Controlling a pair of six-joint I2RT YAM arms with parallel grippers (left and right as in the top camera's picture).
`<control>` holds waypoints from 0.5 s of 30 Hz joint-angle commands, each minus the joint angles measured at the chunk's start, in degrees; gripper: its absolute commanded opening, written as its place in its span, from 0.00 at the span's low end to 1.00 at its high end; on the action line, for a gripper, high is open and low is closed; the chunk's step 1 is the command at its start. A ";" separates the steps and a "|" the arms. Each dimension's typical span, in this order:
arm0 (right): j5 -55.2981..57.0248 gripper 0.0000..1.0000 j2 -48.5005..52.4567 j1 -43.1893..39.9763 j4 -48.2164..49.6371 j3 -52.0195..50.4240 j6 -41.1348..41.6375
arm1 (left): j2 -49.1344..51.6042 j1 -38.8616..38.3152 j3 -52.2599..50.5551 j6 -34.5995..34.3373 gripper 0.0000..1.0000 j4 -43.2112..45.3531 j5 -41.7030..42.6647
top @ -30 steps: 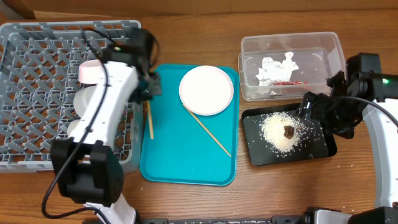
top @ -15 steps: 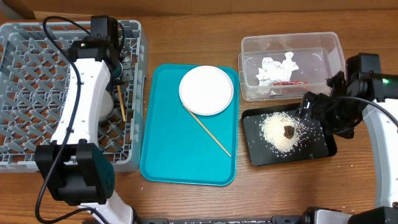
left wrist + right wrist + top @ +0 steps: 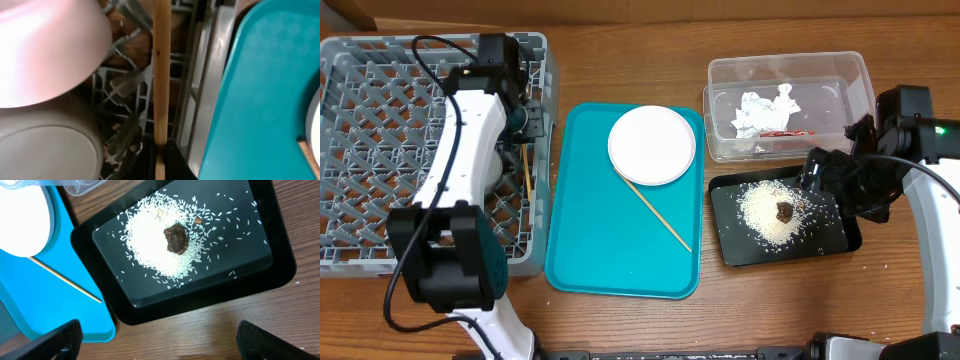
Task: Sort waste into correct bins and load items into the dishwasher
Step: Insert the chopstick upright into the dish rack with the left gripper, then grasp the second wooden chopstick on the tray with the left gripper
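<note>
From overhead, your left gripper (image 3: 526,122) hangs over the right side of the grey dish rack (image 3: 380,70), with a wooden chopstick (image 3: 527,168) pointing down from it above the lattice. The second chopstick (image 3: 656,213) lies slantwise on the teal tray (image 3: 610,260), its upper end under the rim of the white plate (image 3: 652,145). The clear tub (image 3: 840,75) holds the crumpled napkin (image 3: 766,107) and the red-and-white wrapper (image 3: 782,131), whose print is too small to read. Rice (image 3: 765,212) and the brown lump (image 3: 785,211) sit in the black tray (image 3: 830,240), and your right gripper (image 3: 840,190) hovers at its right end.

Your left wrist view shows the dark fingers closed on the chopstick. It stands upright between a pink bowl (image 3: 45,45), a whitish bowl (image 3: 45,150) and the rack wall.

In your right wrist view the fingers (image 3: 60,340) are spread wide at the bottom corners, holding nothing, above the tray's near edge.
</note>
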 commanded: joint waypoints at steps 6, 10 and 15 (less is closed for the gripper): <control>0.20 1.00 -0.48 -0.04 0.26 0.74 -0.28 | 1.46 -0.13 -0.26 2.67 0.37 -0.72 1.51; 0.20 1.00 -0.48 -0.04 0.26 0.74 -0.28 | 1.29 -0.24 -0.04 2.64 0.46 -1.42 2.97; 0.22 1.00 -0.48 -0.04 0.28 0.74 -0.28 | -2.03 -4.37 1.77 0.63 0.50 -3.45 10.91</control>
